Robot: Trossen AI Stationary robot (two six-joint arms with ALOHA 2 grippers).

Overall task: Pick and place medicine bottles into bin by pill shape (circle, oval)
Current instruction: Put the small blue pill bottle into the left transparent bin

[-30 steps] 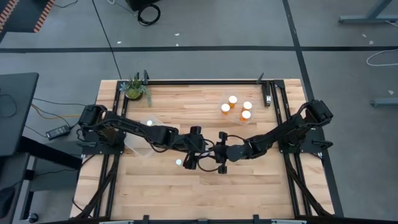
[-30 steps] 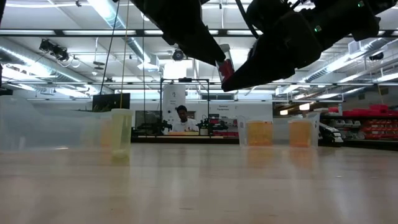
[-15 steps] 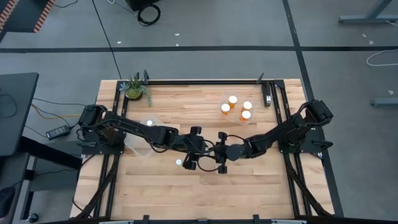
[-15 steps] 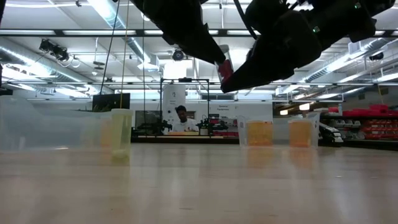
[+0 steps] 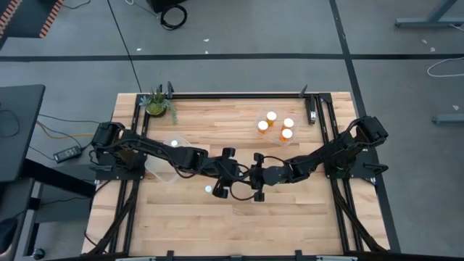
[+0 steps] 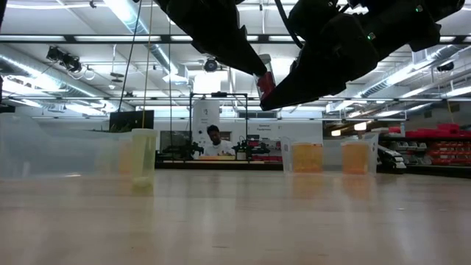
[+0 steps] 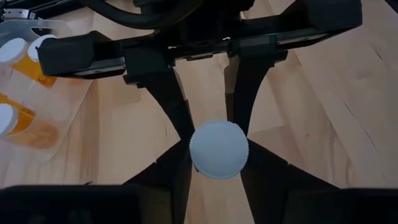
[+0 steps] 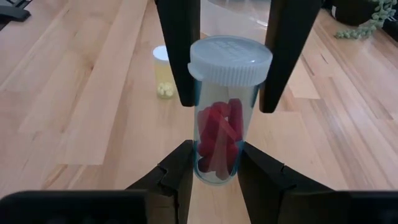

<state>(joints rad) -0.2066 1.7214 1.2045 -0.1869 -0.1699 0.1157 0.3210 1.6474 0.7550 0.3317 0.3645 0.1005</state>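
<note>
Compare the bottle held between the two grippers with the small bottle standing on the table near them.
The held bottle is up in the air, pinched between the left gripper and the right gripper; the small bottle stands free on the table. The held bottle contains long red pills; the small bottle contains pale yellow ones. The held bottle looks bigger, though it is nearer the camera. Both have white caps and clear bodies.

Wooden table [image 5: 210, 225]: plant [image 5: 157, 104] upper left, bin [image 5: 165, 160] left, bottles [image 5: 275, 125] upper right, bottle [image 5: 208, 190] mid-frame.

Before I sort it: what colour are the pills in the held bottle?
Red, in the bottle; clearest in the right wrist view.
</note>
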